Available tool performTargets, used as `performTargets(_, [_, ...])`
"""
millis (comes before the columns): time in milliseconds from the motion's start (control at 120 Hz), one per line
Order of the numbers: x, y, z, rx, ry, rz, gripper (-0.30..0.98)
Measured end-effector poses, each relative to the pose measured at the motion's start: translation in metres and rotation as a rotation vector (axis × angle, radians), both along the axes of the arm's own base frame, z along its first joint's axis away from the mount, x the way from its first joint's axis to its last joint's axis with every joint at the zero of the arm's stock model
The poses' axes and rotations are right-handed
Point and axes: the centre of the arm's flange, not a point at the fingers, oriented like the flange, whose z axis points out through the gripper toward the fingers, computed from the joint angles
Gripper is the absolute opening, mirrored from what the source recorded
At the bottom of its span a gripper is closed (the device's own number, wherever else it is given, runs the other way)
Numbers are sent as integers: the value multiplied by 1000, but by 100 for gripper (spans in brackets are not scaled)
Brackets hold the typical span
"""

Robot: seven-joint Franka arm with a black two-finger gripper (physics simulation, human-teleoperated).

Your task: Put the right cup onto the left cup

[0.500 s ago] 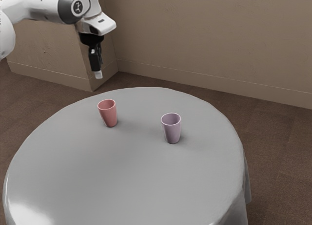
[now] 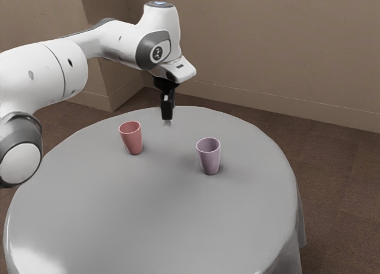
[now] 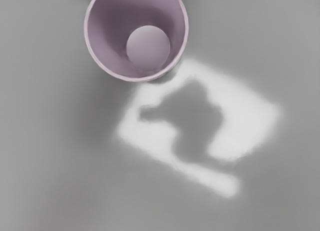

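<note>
Your hand (image 2: 168, 121) has swung closer to the purple cup (image 2: 209, 160) below it, likely lining up the pickup; whether it is spread or pressed together, I cannot tell.

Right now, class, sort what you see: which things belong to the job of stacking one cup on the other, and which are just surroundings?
For the job:
- pink cup
- purple cup
- my gripper

Surroundings:
- table
- wall
- floor
</note>
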Motion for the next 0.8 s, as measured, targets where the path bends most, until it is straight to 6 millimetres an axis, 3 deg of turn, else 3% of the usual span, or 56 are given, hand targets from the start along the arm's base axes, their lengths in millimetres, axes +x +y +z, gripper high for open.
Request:
performTargets(92, [5,-19,-16,0,-6,-25,68])
performTargets(217, [14,-30,-42,-10,-15,-32,68])
performTargets(425, [40,-40,-65,-6,-63,-55,69])
performTargets(800, [55,-51,-110,-26,-60,-76,69])
